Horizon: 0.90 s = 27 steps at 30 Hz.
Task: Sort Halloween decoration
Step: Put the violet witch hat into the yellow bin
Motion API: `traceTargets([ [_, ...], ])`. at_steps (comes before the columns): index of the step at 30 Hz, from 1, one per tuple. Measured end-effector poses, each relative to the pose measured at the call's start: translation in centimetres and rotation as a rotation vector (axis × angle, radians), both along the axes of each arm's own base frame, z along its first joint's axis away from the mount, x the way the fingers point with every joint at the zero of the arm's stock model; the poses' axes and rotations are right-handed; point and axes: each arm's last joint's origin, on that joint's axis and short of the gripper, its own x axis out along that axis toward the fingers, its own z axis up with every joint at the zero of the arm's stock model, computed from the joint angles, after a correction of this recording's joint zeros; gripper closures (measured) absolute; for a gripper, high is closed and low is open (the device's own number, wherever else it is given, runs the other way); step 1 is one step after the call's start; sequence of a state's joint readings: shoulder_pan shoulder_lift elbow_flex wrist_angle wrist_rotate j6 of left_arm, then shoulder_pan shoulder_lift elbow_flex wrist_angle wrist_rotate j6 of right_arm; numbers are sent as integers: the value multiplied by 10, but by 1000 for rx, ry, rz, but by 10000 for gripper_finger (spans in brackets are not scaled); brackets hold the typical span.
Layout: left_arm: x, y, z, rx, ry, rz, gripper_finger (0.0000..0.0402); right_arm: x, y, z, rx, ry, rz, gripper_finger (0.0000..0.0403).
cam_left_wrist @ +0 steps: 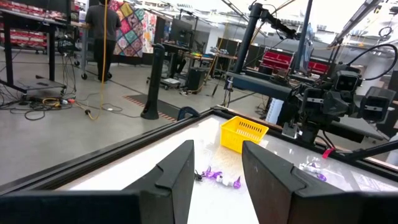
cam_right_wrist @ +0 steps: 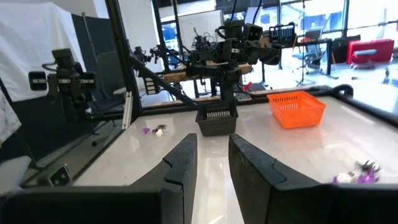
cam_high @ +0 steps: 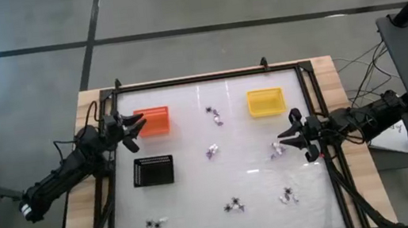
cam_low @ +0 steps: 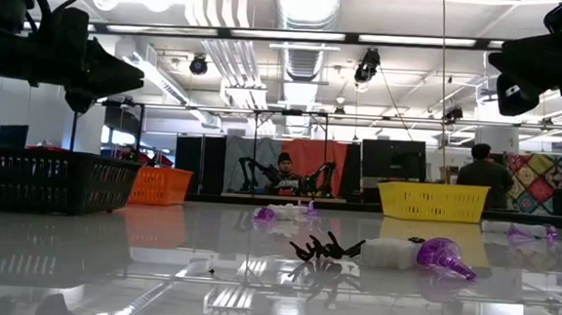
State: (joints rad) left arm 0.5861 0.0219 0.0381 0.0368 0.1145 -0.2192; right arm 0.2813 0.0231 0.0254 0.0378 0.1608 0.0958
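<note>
Stock, sorting barely begun: small purple, white and black spider-like Halloween trinkets point(cam_high: 213, 152) lie scattered across my glossy white table point(cam_high: 201, 210); none visibly in trays. My left gripper point(cam_high: 136, 128) and right gripper point(cam_high: 289, 137): jaws spread, empty.

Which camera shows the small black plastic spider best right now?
Low view: the small black plastic spider sits close, legs distinct, beside a purple trinket. High view shows only a speck. Neither wrist view clearly shows it.
</note>
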Motion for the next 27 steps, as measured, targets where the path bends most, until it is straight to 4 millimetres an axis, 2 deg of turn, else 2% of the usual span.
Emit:
traceTargets([
  [3,0,0,0,0,0,0,283,0,-1,2,-91,-25,-52,321],
  [9,0,0,0,0,0,0,283,-1,-8,10,78,-90,-277,321],
  [19,0,0,0,0,0,0,283,-1,-10,10,197,-97,-310,321],
  [27,0,0,0,1,0,0,283,-3,-15,10,246,-111,-494,321],
])
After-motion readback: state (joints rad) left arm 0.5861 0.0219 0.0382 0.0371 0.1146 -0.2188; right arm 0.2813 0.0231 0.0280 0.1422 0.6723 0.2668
